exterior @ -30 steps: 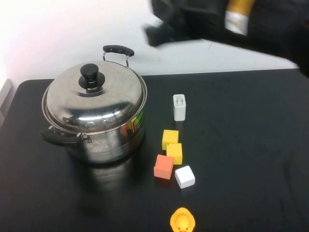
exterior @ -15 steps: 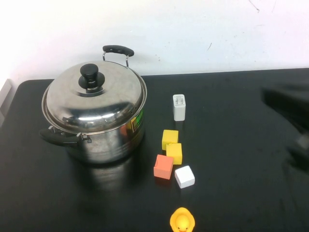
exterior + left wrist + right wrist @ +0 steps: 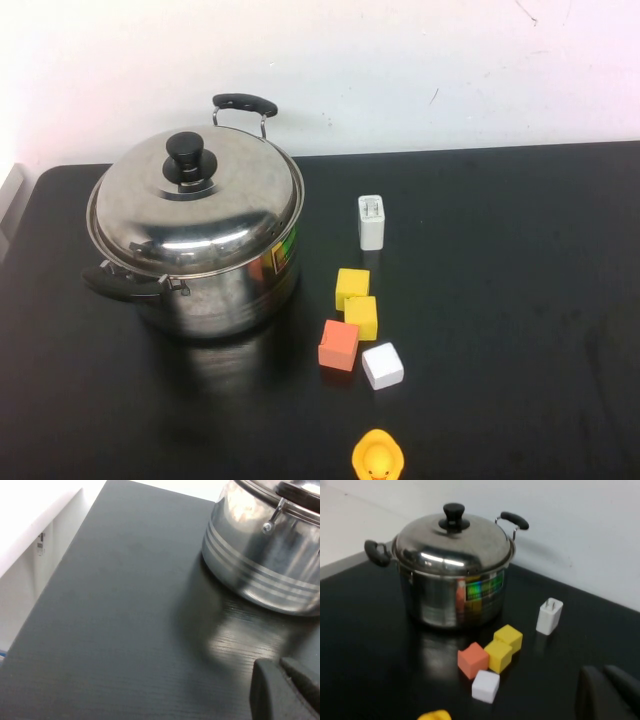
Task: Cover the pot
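The steel pot [image 3: 235, 290] stands at the table's left with its domed lid [image 3: 195, 210] seated on the rim, black knob [image 3: 187, 156] on top. Neither arm shows in the high view. In the left wrist view my left gripper [image 3: 282, 682] is shut and empty, high over the bare table beside the pot [image 3: 265, 565]. In the right wrist view my right gripper [image 3: 606, 690] is shut and empty, well to the right of the pot [image 3: 455, 597] and its lid [image 3: 452, 542].
Right of the pot lie a white charger plug [image 3: 371, 221], two yellow cubes [image 3: 352, 287], an orange cube [image 3: 338, 345], a white cube [image 3: 383, 365] and a yellow duck [image 3: 378, 458]. A white wall runs behind the black table [image 3: 500, 260].
The right arm has swung from the top right down along the right edge and out of the high view. The pot, lid and small objects have not moved.
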Controlling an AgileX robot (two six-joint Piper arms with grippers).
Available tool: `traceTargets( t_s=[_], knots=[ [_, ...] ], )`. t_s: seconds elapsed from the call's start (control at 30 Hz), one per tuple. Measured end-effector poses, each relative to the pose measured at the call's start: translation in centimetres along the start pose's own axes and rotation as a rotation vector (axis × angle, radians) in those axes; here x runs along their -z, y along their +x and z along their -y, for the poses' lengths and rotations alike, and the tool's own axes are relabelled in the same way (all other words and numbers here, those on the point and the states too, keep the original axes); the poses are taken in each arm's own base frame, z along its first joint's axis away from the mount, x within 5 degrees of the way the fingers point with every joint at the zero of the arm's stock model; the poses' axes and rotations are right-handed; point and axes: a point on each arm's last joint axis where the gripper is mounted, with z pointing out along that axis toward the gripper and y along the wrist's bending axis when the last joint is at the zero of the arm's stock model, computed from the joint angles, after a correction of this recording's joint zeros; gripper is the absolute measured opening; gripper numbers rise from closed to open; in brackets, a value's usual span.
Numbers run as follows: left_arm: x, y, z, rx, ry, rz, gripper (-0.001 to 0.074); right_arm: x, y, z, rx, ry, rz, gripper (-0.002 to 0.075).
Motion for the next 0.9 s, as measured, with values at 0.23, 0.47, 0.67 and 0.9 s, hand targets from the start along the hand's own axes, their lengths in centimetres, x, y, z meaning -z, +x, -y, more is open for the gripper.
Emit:
traceTargets(
  t_s=[0.23, 0.47, 0.67, 0.9],
  knots=[
    [0.0, 0.0, 0.0, -0.004, 0.0, 0.0, -0.0001, 0.3, 2.2, 0.0, 0.003, 0.002, -0.033, -0.0002],
    [0.0, 0.0, 0.0, -0.004, 0.0, 0.0, -0.0001, 0.0, 5.7, -0.4, -0.084, -0.022, -0.114, -0.0002],
    [0.0, 0.0, 0.0, -0.002, 0.0, 0.0, -0.0001, 0.5, 8.8, 1.2, -0.1, 0.176, -0.109, -0.0002],
    [0.0, 0.0, 0.0, -0.002, 0.0, 0.0, -0.0003, 2.0, 12.0, 2.9, -0.161, 0.514, -0.083, -0.0002]
  ],
)
